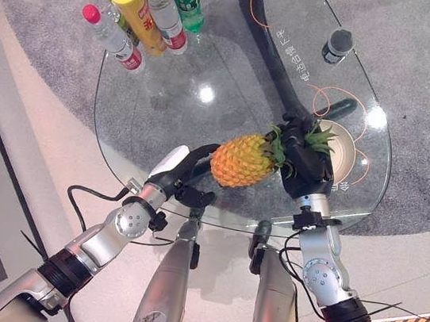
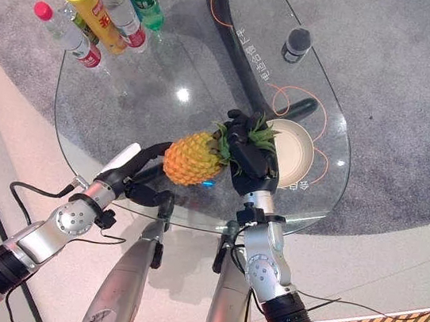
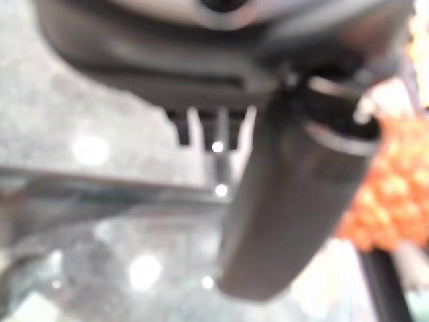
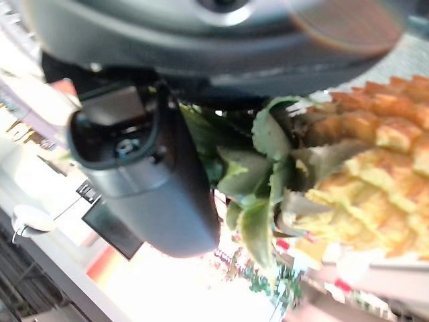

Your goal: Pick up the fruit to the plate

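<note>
At about ten o'clock on the glass table [image 1: 165, 114], a cluster of bottles [image 1: 144, 7] is standing upright: a tall one with a yellow cap, clear ones with red caps, and a green one behind them. The left hand [image 1: 189, 175] is reaching in over the table's near edge from seven o'clock, its dark fingers stretching toward the pineapple [image 1: 241, 159] and resting against or just beside the fruit's rounded end; they are lying fairly straight and are not wrapping round it, though actual contact is hard to judge. In the left wrist view the thumb is standing out straight with the orange fruit just beyond it.

The pineapple is being held up sideways in the air over the middle of the table's near half, its body pointing toward eight o'clock and its green crown toward two o'clock. The right hand [image 1: 305, 159] is curling round that leafy crown, gripping it; the right wrist view is showing the leaves [image 4: 258, 178] pressing between the thumb and the palm.

Just beyond the right hand, at three o'clock, a pale round plate [image 1: 350, 152] is sitting on the glass, the crown's tips overlapping its near rim. A small dark jar [image 1: 337, 45] is standing at one o'clock, well apart from the fruit.
</note>
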